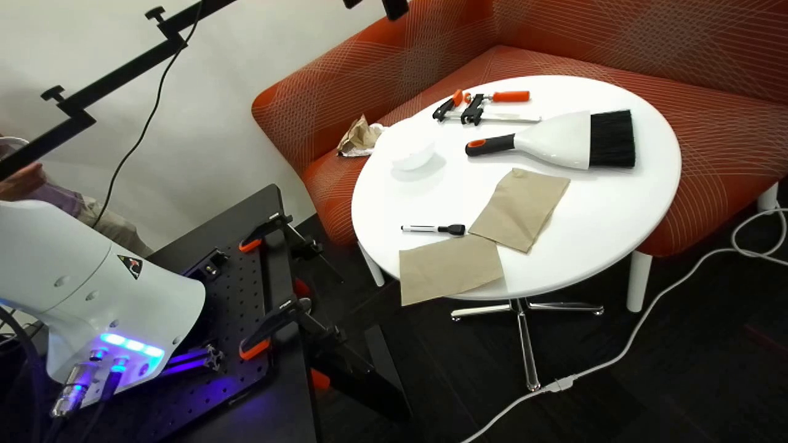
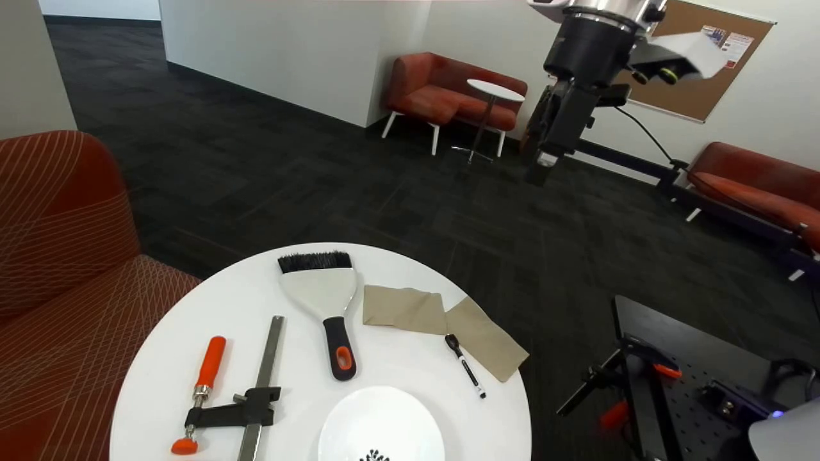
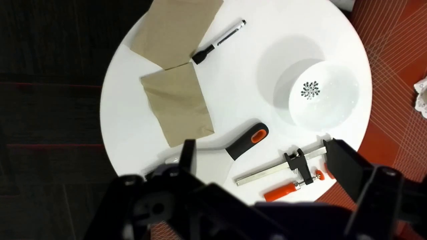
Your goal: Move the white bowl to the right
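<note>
White bowl (image 3: pixel 328 100), dark-patterned inside, upright on table (image 3: pixel 233 98).

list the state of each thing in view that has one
White bowl: upright, open side up
End effector: open, holding nothing
Marker: capped, lying on its side
Brush: lying flat
Clamp on the table: lying flat, holding nothing
Napkin at the edge: partly overhanging
Napkin nearer the brush: spread flat, lightly creased
Base lights: lit blue
</note>
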`<state>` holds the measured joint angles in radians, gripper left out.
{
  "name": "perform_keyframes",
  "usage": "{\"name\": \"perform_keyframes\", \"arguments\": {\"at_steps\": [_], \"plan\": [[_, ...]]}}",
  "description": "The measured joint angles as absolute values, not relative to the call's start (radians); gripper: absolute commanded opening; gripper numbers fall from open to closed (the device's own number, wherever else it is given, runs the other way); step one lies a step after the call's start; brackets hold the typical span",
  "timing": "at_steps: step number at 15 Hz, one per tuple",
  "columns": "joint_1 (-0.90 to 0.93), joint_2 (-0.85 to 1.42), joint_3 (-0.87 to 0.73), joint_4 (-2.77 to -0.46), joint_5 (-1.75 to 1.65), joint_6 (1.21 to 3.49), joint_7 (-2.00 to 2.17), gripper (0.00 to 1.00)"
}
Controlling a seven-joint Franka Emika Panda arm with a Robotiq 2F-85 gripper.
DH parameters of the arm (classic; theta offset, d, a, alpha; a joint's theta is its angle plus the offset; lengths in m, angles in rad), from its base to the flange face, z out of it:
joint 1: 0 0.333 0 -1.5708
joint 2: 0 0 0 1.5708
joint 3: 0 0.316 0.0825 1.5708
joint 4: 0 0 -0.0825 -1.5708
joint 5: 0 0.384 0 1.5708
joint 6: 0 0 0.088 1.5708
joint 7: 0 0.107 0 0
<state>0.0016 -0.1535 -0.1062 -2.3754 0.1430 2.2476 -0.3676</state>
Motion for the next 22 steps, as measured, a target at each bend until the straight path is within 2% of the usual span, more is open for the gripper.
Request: {"name": "perform_keyframes", "arguments": {"at_steps": [5,16,22], "plan": [[0.019,-0.093,-0.060,-2.405,0.239,2.363,-0.338,1.00],[0.024,-0.075,-0.043,-2.409,0.245,2.365,-0.340,1.00],[0.036,0.037,-0.004,-2.400,0.309,2.398,-0.345,1.00]]}}
